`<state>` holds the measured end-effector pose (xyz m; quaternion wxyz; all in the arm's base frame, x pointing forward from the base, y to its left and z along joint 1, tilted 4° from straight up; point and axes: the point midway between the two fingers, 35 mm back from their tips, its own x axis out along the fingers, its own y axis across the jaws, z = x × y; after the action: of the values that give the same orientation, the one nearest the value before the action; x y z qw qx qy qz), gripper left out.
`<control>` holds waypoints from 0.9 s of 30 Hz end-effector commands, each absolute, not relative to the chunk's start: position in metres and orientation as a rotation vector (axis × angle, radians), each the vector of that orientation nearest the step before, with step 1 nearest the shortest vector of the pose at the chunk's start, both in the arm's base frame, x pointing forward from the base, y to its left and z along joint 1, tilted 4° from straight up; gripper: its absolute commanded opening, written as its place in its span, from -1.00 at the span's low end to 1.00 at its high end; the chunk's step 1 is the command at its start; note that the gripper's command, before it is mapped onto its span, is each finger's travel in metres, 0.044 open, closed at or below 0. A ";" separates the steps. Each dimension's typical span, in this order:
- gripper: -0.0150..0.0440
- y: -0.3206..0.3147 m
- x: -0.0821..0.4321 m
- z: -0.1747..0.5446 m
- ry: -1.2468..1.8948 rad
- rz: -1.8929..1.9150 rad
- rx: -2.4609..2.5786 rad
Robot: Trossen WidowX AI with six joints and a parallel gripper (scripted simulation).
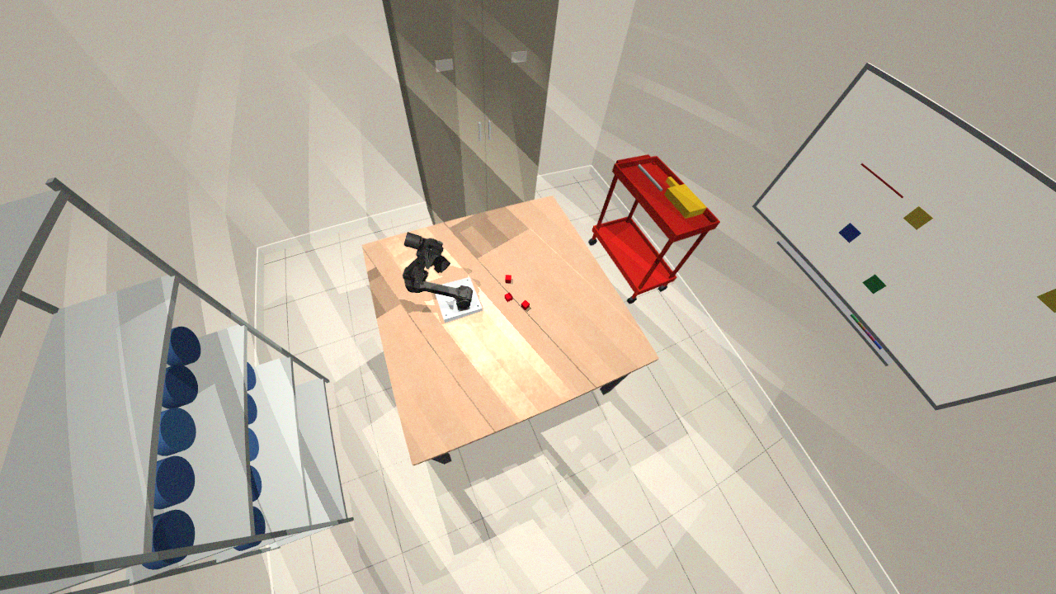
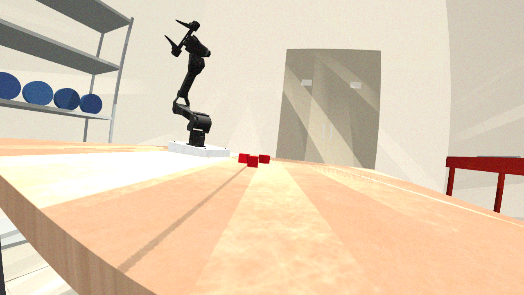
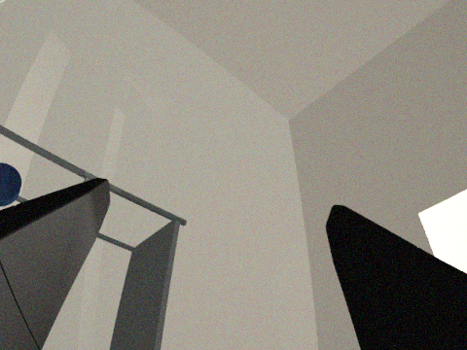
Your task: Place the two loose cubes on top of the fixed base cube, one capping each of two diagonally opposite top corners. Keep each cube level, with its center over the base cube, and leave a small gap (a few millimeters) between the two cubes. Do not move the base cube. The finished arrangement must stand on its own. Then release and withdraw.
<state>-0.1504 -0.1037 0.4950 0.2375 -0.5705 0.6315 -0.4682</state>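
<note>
Three small red cubes lie apart on the table, none stacked. One cube [image 1: 525, 304] [image 2: 252, 161] is nearest the exterior camera. A second cube [image 1: 508, 297] [image 2: 243, 157] is close to it. The third cube [image 1: 507, 278] [image 2: 264, 159] is farther toward the cabinet. They look alike, so I cannot tell which is the fixed base. My gripper [image 2: 170, 28] [image 3: 221, 204] is open and empty, raised high above the table and pointing away from the cubes. The wrist view shows only walls, ceiling and a shelf between and around the fingers; no cube shows there.
The arm stands on a white base plate [image 1: 461, 313] [image 2: 216, 151] on the wooden table [image 1: 591, 325] [image 2: 274, 227], beside the cubes. Off the table are a grey shelf with blue round containers, a red cart [image 1: 636, 258] [image 2: 479, 164] and a tall cabinet [image 1: 479, 88] [image 2: 329, 102].
</note>
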 end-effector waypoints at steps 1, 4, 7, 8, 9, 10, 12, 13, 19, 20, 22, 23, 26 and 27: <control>0.78 -0.104 -0.148 0.496 1.739 -1.273 -1.578; 0.51 -0.114 -0.114 0.507 1.846 -1.126 -1.787; 0.41 -0.125 -0.066 0.516 1.956 -0.910 -2.061; 0.41 -0.128 -0.050 0.517 1.984 -0.832 -2.154; 0.41 -0.131 -0.034 0.518 2.009 -0.750 -2.246; 0.41 -0.134 -0.017 0.517 2.028 -0.665 -2.339; 0.41 -0.137 0.016 0.514 2.052 -0.486 -2.524; 0.41 -0.139 0.033 0.512 2.056 -0.392 -2.616; 0.41 -0.138 0.128 0.479 1.943 0.237 -3.156; 0.41 -0.137 0.142 0.471 1.897 0.352 -3.242; 0.41 -0.133 0.170 0.453 1.779 0.590 -3.405; 0.41 -0.130 0.183 0.443 1.705 0.712 -3.482; 0.41 -0.121 0.217 0.410 1.420 1.087 -3.690; 0.41 -0.117 0.227 0.398 1.302 1.213 -3.749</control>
<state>0.2060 -0.1246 0.4226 -0.4370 -0.8048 0.3408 0.2125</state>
